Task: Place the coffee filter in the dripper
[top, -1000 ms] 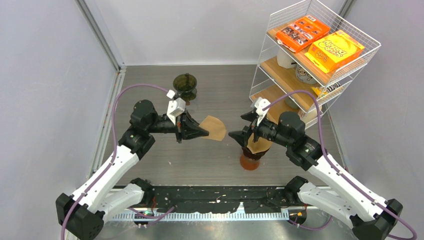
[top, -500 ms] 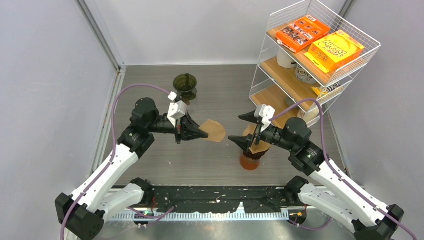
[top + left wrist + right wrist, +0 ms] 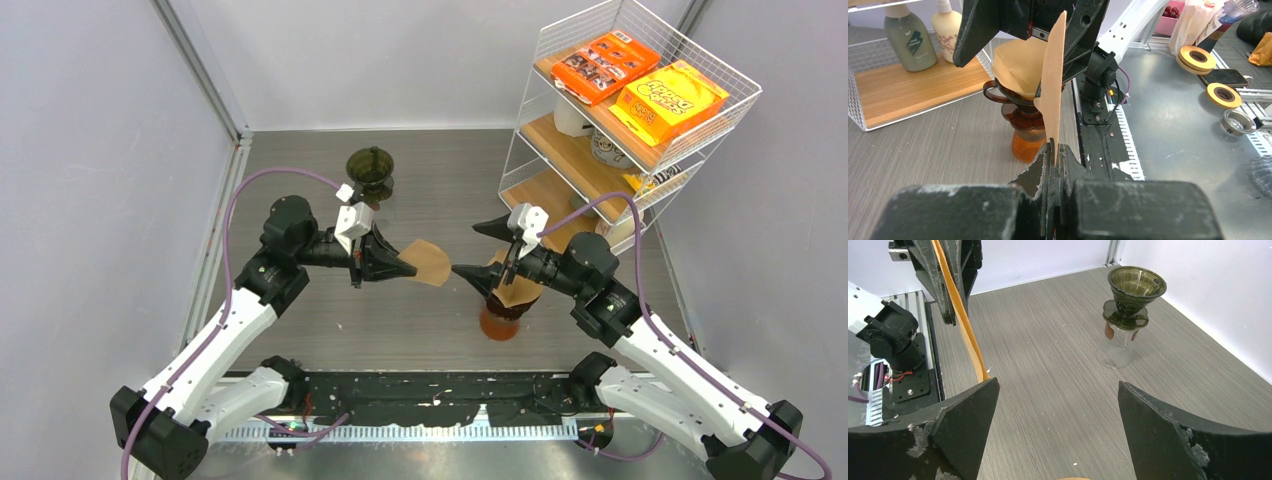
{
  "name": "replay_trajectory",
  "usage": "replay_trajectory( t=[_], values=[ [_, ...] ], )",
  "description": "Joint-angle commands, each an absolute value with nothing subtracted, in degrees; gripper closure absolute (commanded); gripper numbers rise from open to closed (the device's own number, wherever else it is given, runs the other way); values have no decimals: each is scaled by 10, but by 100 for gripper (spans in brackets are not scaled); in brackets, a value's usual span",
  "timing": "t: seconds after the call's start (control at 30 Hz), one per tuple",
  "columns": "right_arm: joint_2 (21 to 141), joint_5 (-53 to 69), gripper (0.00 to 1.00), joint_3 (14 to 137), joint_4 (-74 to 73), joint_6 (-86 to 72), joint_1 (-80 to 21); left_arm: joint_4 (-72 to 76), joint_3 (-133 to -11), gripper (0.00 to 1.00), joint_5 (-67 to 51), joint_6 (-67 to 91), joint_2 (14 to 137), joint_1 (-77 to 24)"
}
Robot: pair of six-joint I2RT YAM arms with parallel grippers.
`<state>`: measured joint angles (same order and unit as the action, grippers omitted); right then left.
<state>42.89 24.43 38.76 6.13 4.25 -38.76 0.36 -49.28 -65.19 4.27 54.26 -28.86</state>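
Note:
My left gripper is shut on one edge of a flat brown paper coffee filter and holds it above the table; the left wrist view shows it edge-on between the closed jaws. My right gripper is open and empty, its jaws spread just right of the filter's free edge, above a brown dripper that holds more filters. In the right wrist view the held filter is beside the left finger. An empty dark green dripper stands on a glass at the back.
A white wire shelf at the right back carries orange and yellow boxes and mugs. The left wrist view shows bottles on its wooden lower board. The arm bases and a black rail line the near edge.
My right gripper has moved a little left toward the held filter, still open. The left gripper and filter have hardly moved.

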Motion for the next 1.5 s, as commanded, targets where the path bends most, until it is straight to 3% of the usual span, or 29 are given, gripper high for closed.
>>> replay_trajectory(
  t=[0.0,0.53,0.9,1.47],
  values=[
    [426,265,4,390,95,36,-385,25,-506,100,-647,55,534,-287],
    [430,254,5,389,98,1,-385,23,-503,100,-607,65,528,-287],
    [420,158,5,371,111,-47,-385,69,-488,100,-569,117,530,-286],
    [437,199,5,374,150,-65,-385,81,-475,100,-579,129,523,-286]
  ],
)
